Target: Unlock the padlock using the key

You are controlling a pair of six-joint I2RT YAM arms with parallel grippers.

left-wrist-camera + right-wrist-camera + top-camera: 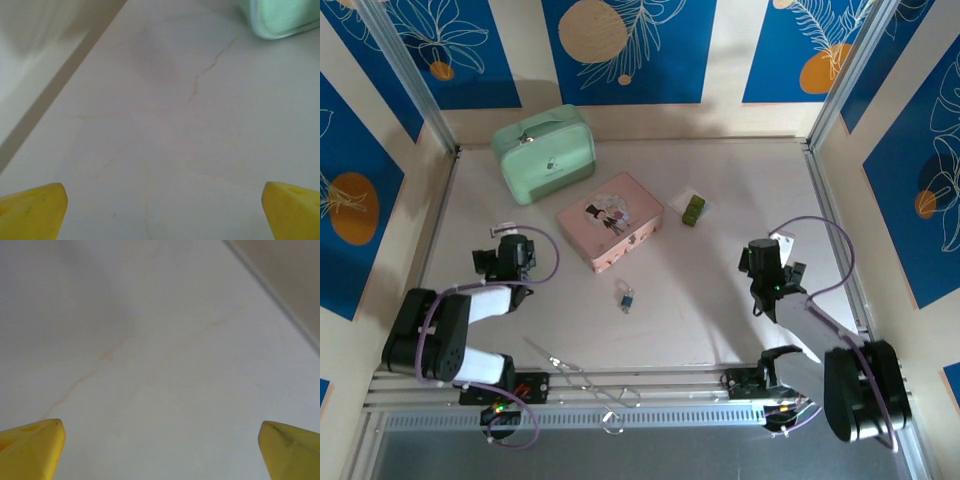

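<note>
Padlock lies between your wide-open, empty pincers, nearer the worktop's near edge; left pincer marginally closer than right pincer.

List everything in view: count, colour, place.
case: 1, mint green, far left of table
tin: 1, pink, centre, just near-right of case
block: 1, olive green, right of tin
padlock: 1, silvery with blue, near side of tin, apart from it
metal bits: count unclear, thin, silvery, near edge
table: 1, pale, marbled
left tool: 1, yellow tips, open, empty, left side
right tool: 1, yellow tips, open, empty, right side
</note>
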